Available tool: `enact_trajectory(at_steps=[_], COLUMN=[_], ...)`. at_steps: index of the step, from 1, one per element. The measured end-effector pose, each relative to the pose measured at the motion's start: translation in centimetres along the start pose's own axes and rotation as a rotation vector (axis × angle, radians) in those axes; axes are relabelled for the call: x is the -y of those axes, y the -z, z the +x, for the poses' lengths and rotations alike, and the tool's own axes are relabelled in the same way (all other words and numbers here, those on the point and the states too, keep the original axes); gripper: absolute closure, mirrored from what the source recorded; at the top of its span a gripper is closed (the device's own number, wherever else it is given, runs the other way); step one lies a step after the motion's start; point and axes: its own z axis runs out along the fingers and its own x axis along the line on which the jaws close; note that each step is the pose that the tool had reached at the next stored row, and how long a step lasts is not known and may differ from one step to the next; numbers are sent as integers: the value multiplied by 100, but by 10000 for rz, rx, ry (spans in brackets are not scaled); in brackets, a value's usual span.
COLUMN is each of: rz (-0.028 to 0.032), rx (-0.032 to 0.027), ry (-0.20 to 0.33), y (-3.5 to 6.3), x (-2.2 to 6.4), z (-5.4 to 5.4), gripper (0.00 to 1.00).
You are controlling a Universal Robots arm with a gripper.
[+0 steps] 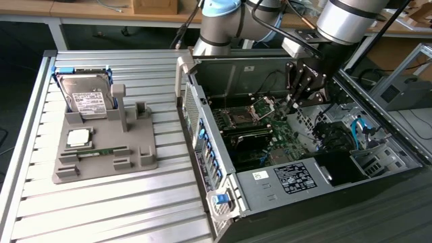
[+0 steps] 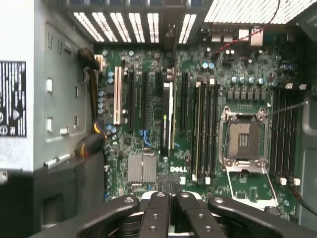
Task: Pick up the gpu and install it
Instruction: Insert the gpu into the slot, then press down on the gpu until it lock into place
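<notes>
Directly beyond the closed claw (image 2: 170, 210), the gpu (image 2: 165, 119) stands slotted

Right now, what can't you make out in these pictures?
- gpu: edge-on in the wrist view; whether it sits in a slot is unclear.
- hard drive label: too small to read in the exterior view.

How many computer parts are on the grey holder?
3. On the holder: a hard drive standing at the far end, a processor lying flat nearer the camera, and a memory stick nearest. The drive may hide something behind it.
</notes>
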Motion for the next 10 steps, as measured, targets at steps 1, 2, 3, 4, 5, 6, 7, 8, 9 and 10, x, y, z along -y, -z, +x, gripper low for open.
enact_trajectory(at_steps=[1,2,3,4,5,6,7,8,9,10], rz=[0,0,0,0,0,0,0,0,0,0], rx=[2,2,2,2,2,2,1,2,2,2], ry=[8,8,7,7,8,8,9,8,8,8], y=[0,0,0,0,0,0,0,0,0,0], x=[6,8,8,8,8,8,8,8,8,8], z=[0,0,0,0,0,0,0,0,0,0], gripper=[89,89,89,89,89,89,89,89,89,89])
